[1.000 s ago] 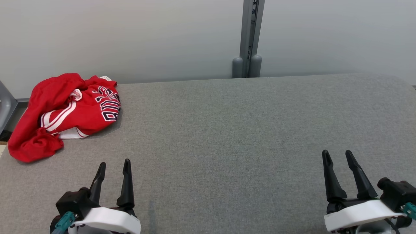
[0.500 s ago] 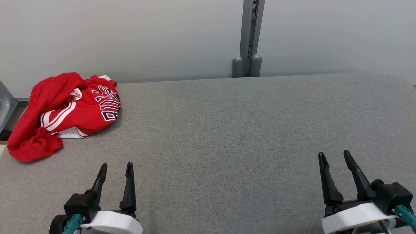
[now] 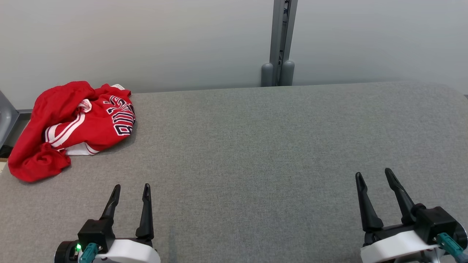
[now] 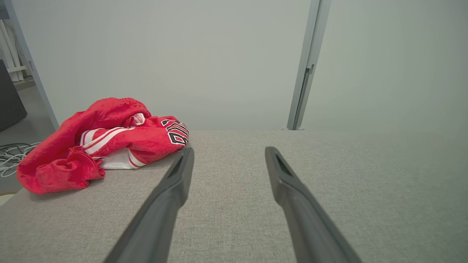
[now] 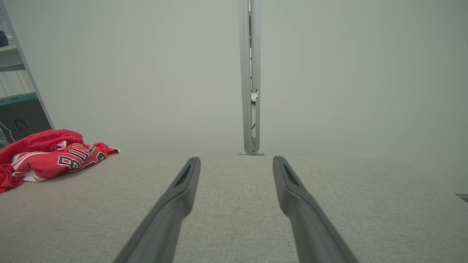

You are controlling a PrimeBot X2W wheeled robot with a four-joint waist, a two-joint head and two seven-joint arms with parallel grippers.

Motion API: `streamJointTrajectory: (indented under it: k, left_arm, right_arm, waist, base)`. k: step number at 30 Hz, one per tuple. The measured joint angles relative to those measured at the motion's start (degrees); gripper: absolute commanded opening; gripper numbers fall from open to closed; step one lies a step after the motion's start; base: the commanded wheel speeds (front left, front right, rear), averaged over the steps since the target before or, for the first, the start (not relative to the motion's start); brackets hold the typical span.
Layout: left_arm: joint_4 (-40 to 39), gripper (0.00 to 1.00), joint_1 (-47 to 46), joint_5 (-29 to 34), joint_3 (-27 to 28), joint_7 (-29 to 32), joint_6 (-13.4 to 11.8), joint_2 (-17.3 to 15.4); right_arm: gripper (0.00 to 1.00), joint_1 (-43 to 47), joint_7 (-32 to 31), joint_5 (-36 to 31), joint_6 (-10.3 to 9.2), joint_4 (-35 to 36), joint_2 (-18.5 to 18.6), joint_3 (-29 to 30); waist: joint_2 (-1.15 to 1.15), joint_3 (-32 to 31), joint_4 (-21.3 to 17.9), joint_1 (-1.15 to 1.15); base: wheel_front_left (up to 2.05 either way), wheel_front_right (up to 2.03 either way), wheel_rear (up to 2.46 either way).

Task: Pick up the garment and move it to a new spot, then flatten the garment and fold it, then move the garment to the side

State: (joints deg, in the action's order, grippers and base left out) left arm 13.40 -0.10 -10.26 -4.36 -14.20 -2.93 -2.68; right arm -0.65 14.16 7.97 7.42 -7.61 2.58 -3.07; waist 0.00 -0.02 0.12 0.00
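A crumpled red garment (image 3: 73,128) with white stripes and dark lettering lies bunched at the far left corner of the grey table (image 3: 256,146); part of it hangs over the left edge. My left gripper (image 3: 131,188) stands open near the front edge, below and right of the garment (image 4: 106,146), with nothing between its fingers. Far to the right, my right gripper (image 3: 373,174) is open and empty too. From the right wrist view the garment (image 5: 51,155) sits far off at the left, beyond the right gripper (image 5: 237,160). The left gripper (image 4: 228,150) points past the garment's right edge.
A pale wall runs behind the table, with a grey metal post (image 3: 281,40) at its middle. A dark shelf unit (image 5: 18,117) and white cables (image 4: 11,153) lie beyond the table's left edge. The table's right end is rounded.
Both grippers have turned slightly, staying almost in place. The garment has not moved.
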Motion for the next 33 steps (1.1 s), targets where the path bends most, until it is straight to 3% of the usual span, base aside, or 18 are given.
streamJointTrajectory:
  k: [9, 33]
  left_arm:
    - [0.3, 1.0, 0.0, 2.8, -0.2, -0.8, -0.2, 0.0]
    - [0.9, 1.0, -0.2, 2.8, -0.1, -0.8, 0.1, -0.1]
  right_arm:
    - [1.0, 0.0, 0.8, -3.1, 0.0, 0.3, 0.0, -0.2]
    - [1.0, 0.0, 0.8, -2.9, 0.0, 0.9, 0.1, 0.7]
  waist:
    - [0.0, 0.2, 0.1, 0.0]
    - [0.0, 0.5, 1.4, 0.0]
  base:
    - [0.0, 0.0, 0.0]
    - [0.0, 0.0, 0.0]
